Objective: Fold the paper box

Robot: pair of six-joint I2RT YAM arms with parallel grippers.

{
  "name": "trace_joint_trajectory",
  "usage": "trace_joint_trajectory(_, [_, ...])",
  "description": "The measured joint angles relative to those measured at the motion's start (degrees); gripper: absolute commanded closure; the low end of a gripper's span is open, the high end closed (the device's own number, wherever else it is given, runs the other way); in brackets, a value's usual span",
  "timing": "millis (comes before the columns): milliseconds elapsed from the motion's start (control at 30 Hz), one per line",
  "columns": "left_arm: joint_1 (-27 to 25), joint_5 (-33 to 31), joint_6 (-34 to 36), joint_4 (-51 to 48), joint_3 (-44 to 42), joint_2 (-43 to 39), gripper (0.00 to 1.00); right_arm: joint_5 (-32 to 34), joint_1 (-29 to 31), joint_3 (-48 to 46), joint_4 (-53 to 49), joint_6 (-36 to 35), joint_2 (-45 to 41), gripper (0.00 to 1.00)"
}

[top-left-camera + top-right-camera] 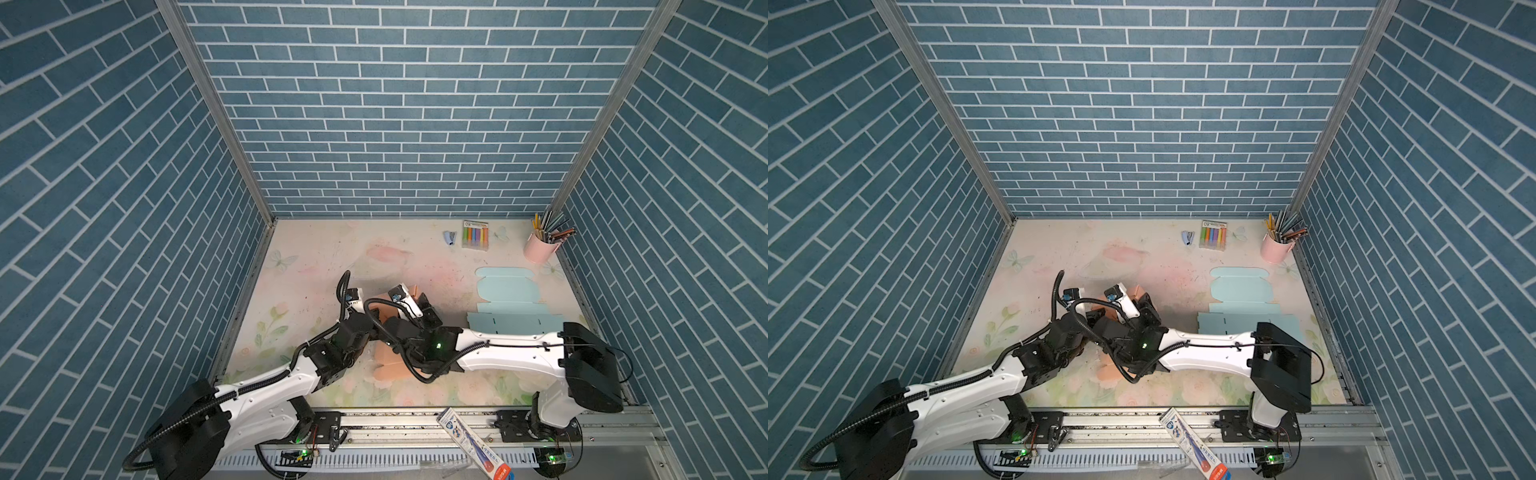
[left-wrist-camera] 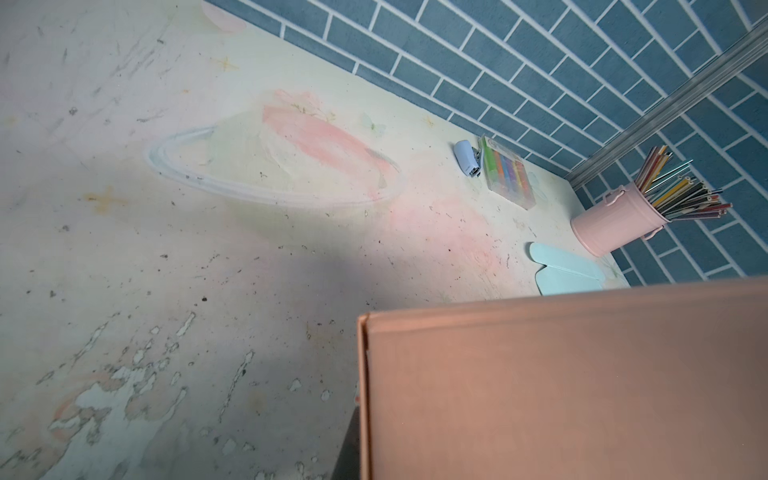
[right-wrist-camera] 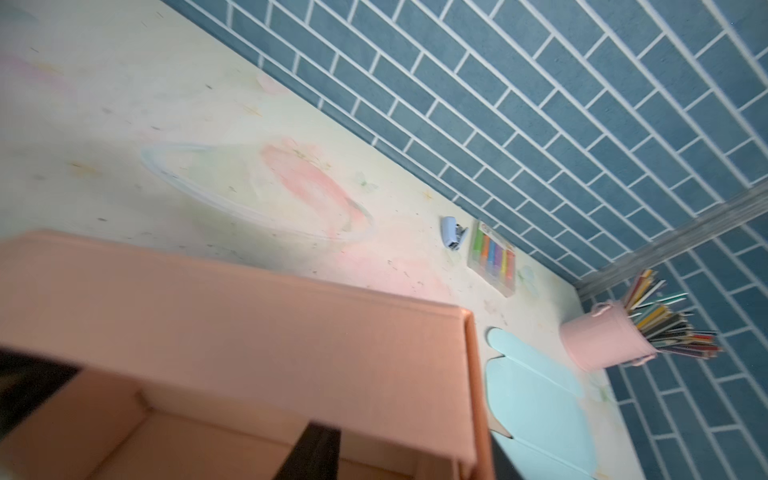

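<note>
Paper box [image 1: 386,363]: peach card, partly folded with walls raised, at the middle of the table [image 1: 316,266], a little toward its near edge, under both wrists.
Left gripper [image 1: 359,311]: closed. Its fingers are hidden among the arms in both top views. The left wrist view shows, of the box, only a panel close up, so whether it pinches the card cannot be told.
Right gripper [image 3: 409,457]: jaws apart, straddling an upright wall of the box. One dark finger [image 3: 316,449] is inside the box, clear of that wall, and the other is just outside it.
Blue card blank [image 1: 507,291]: flat and unfolded, along the table's right edge, partly under the right forearm.
Pink cup [image 1: 539,249]: holds pencils, at the far right corner.
Marker pack [image 1: 475,235]: near the far edge.
Stapler [image 1: 449,237]: just beside the marker pack.
</note>
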Motion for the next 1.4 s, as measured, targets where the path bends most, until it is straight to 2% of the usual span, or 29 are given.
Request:
trace_joint_trajectory(167, [1.1, 0.3, 6.8, 2.9, -0.3, -1.0, 1.00, -8.7, 3.8, -5.2, 1.6, 1.7, -11.8, 0.38])
trace_joint_trajectory(233, [2.1, 1.3, 11.1, 4.3, -0.7, -2.1, 1.00, -12.9, 4.1, -7.7, 3.1, 1.9, -18.0, 0.30])
trace_joint_trajectory(300, [2.9, 2.9, 15.3, 5.5, -1.0, -2.7, 1.00, -18.3, 3.1, -10.1, 4.6, 1.4, -23.8, 0.30])
trace_joint_trajectory(433, [2.8, 6.3, 24.6, 9.2, -2.5, -3.5, 1.00, -33.4, -6.0, -9.4, 4.5, 1.4, -30.9, 0.28])
trace_joint_trajectory(567, [1.3, 8.9, 31.6, 12.3, -4.9, -3.6, 1.00, -47.0, -15.2, -9.2, 5.8, 1.6, -33.6, 0.28])
trace_joint_trajectory(633, [0.9, 9.9, 34.2, 13.8, -5.2, -2.5, 1.00, -54.8, -21.2, -9.6, 7.8, 2.5, -32.8, 0.28])
trace_joint_trajectory(733, [0.8, 11.1, 36.5, 16.5, -5.6, -0.3, 1.00, -63.5, -26.4, -10.7, 11.1, 4.0, -28.7, 0.28])
trace_joint_trajectory(933, [0.5, 12.1, 39.6, 21.5, -5.8, 6.8, 1.00, -75.3, -27.0, -13.9, 14.8, 4.9, -16.7, 0.29])
trace_joint_trajectory(1167, [0.5, 12.0, 42.0, 25.0, -5.7, 15.5, 1.00, -82.3, -27.0, -15.3, 17.1, 5.0, -8.5, 0.31])
trace_joint_trajectory(1400, [0.4, 11.9, 42.6, 30.3, -5.7, 21.2, 0.97, -81.9, -27.2, -17.9, 19.1, 5.5, -7.4, 0.33])
